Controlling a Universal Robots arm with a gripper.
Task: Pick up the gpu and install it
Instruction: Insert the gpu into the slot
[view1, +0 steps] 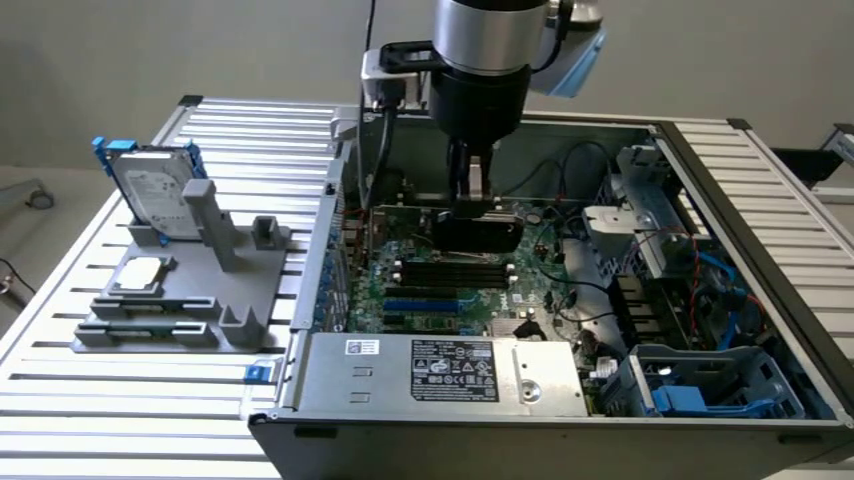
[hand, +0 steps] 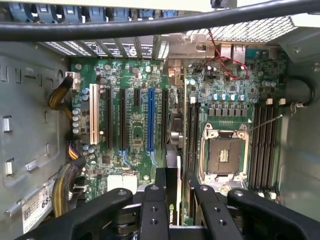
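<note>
The gpu (view1: 477, 235) hangs inside the open computer case (view1: 534, 445), right under the tool (view1: 474, 205). The tool pinches the card by its top edge, with one finger on each flat side, so it is closed on the gpu.

The card stands on its thin edge. In the exterior view its black face looks toward the camera, and its long side runs level from that view's left to its right.

In the wrist view the gpu (hand: 172, 167) shows as a thin strip between the black fingers (hand: 152, 200) of the tool (hand: 176, 197). The strip runs the same way as the long slots on the motherboard (hand: 130, 75). It sits over the board between the blue slot (hand: 150, 120) and the CPU socket (hand: 222, 155). I cannot tell if its bottom edge touches the board.

A grey power supply (view1: 441, 370) fills the near side of the case.

The case rests on a ribbed metal surface (view1: 134, 420). On the exterior view's left, right beside the case, a grey holder (view1: 200, 300) keeps a hard drive (view1: 151, 190) with a blue frame standing up. A small silver module (view1: 143, 272) lies flat on the holder.
</note>
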